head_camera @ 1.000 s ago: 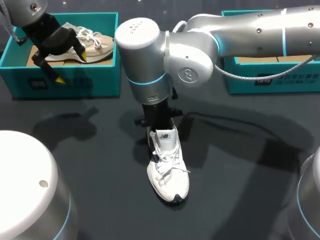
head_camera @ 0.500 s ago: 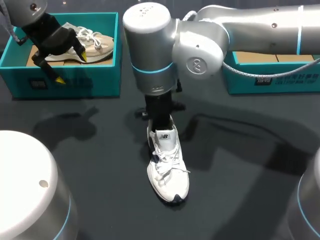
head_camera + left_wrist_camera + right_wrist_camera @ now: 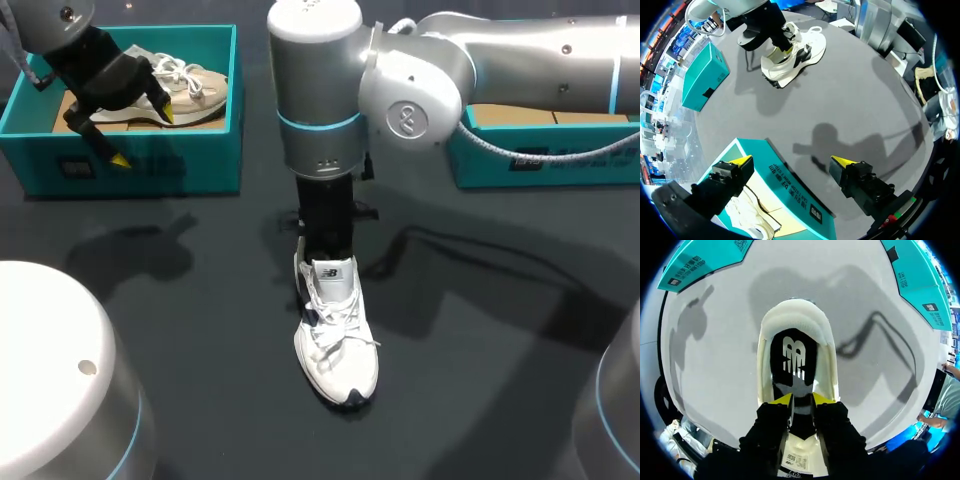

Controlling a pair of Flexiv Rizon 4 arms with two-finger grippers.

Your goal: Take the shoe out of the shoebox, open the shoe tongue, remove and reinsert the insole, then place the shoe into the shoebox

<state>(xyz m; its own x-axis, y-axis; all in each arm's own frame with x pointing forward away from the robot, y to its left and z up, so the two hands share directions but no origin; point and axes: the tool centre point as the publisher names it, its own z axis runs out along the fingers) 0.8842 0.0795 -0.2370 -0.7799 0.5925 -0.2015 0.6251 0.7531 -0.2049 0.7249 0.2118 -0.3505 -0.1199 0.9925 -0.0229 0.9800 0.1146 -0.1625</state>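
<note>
Two-arm station, seen from the head camera and both wrist cameras. A white lace-up sneaker (image 3: 336, 335) stands upright on the dark grey bench (image 3: 480, 380) near its middle, toe towards the near edge and heel towards the far edge, outside both boxes. The right arm enters from the right and points straight down over the shoe's heel opening. The right gripper (image 3: 802, 399) sits inside that opening, its jaws drawn close together and pinching the black insole with a white logo (image 3: 792, 357) at its forward part. The white padded tongue (image 3: 333, 272) lies just on the near side of the gripper. At the far left, an open teal cardboard shoebox (image 3: 200, 150) holds a beige lace-up sneaker (image 3: 190, 85) lying on its side. The left gripper (image 3: 142, 135) hangs above this box's near wall, its jaws spread wide and holding nothing. A second teal cardboard box (image 3: 540, 160) rests at the far right, behind the right arm.
</note>
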